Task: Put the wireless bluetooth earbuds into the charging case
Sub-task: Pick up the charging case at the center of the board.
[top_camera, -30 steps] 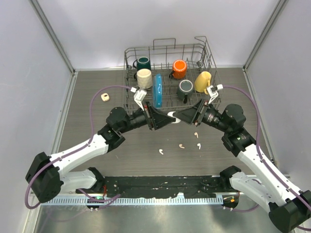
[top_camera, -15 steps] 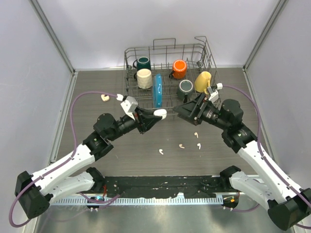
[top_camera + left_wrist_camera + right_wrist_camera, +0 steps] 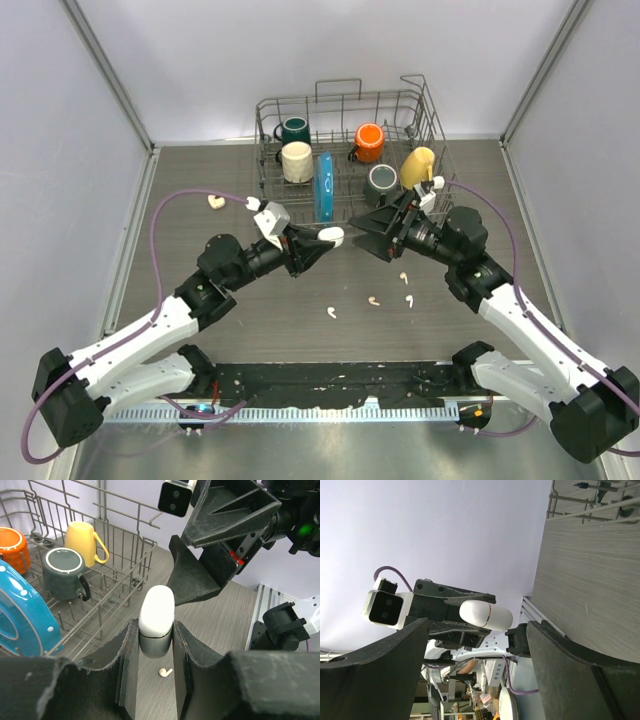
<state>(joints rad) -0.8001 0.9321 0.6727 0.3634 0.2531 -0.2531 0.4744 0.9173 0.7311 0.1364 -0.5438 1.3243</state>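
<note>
Jaws of the left gripper (image 3: 322, 238) are clamped on the charging case (image 3: 156, 611), a white, pill-shaped shell held by its lower half so that the rounded top sticks out past the fingertips. A fine seam runs round the case and its lid looks shut (no gap shows in either wrist view). The case is lifted off the table (image 3: 180, 180), out in front of the dish rack's near side.

Facing it from the other side, the right gripper (image 3: 372, 238) stands spread wide with nothing between its fingers. Its tips point at the case and are near it but not touching.

Below and between the two grippers, four earbuds (image 3: 373, 299) lie loose on the dark wood-grain table, apart from one another. One of them shows under the case in the left wrist view.

Behind the grippers the wire dish rack (image 3: 300, 98) holds a teal mug (image 3: 294, 129), a cream mug (image 3: 296, 160), an upright blue plate (image 3: 324, 185), an orange mug (image 3: 368, 142), a grey mug (image 3: 380, 181) and a yellow mug (image 3: 418, 166). A small white ring (image 3: 214, 201) sits on the table left of the rack.
</note>
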